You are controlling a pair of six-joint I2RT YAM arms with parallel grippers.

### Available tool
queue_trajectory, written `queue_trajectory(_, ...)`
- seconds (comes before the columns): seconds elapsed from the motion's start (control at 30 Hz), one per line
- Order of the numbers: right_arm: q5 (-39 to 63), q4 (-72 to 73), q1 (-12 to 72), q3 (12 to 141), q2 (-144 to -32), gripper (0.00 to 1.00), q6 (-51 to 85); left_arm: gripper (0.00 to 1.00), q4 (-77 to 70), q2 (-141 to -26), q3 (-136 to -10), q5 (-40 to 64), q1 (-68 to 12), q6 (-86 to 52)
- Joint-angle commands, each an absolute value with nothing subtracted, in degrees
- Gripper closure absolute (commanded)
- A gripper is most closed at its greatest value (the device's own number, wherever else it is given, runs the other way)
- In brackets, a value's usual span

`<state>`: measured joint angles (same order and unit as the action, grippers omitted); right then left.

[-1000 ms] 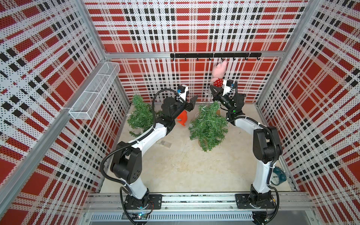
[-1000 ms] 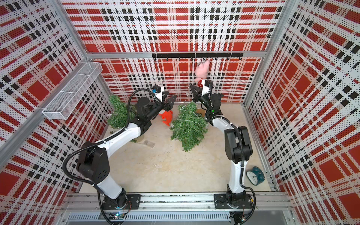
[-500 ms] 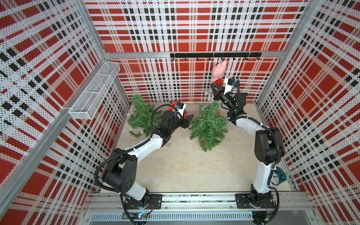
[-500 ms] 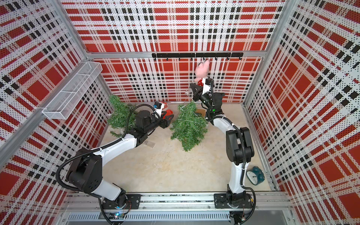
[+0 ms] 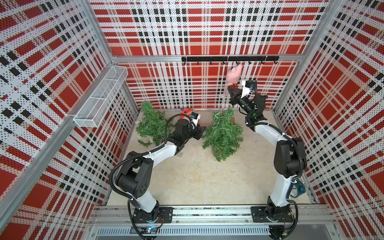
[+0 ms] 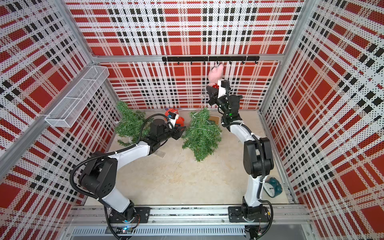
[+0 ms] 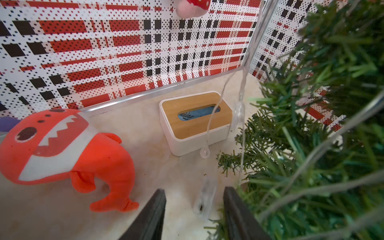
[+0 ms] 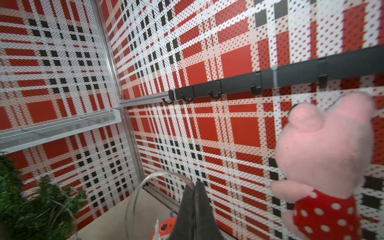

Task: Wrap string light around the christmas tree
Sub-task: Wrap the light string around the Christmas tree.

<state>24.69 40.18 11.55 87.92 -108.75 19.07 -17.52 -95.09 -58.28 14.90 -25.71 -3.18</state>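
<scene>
We see the christmas tree (image 5: 223, 133) standing just right of centre in both top views, on the tabletop (image 5: 197, 178), with pale loops of the string light (image 7: 239, 106) lying over its upper branches. The right gripper (image 8: 195, 185) is up at the upper right of the frame, beside the pink plush (image 8: 324, 155) on the back wall. Its jaws are pressed together on the strand, which arcs out from their tips and drops to the tree's tip. We judge it is held this high to keep the line taut and clear of the needles, so the free length can be led around without snagging. The left gripper (image 7: 194, 190) sits low at the tree's left flank in the top views. Its jaws stand partly apart and grip nothing that we can see. In the left wrist view a clear, blurred piece (image 7: 204, 197) hangs above the tabletop between them, not visibly touched; we cannot tell whether it is a bulb or the strand's end. That low placement suggests to us a pickup of the slack part, to carry it round the lower branches. The orange plush (image 7: 62, 145) and the tissue box (image 7: 195, 116) lie just beyond, near enough that we judge a passing strand could catch on them.
</scene>
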Motion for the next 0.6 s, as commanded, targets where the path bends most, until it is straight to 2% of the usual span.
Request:
queue_trajectory(0.0, 21.0, 34.4, 10.6, 88.6, -103.1, 1.00, 10.6, 0.55, -18.4, -93.9, -57.3, 17.0, -25.4, -3.0)
queue_trajectory(0.2, 19.2, 27.7, 10.5, 84.2, -96.3, 1.00, 4.5, 0.57, -18.6, -94.5, -57.7, 17.1, -25.2, -3.0)
queue_trajectory(0.57, 5.7, 11.5, 10.2, 72.2, -81.2, 1.00, -1.2, 0.60, -18.7, -93.3, -57.5, 16.8, -24.3, -3.1)
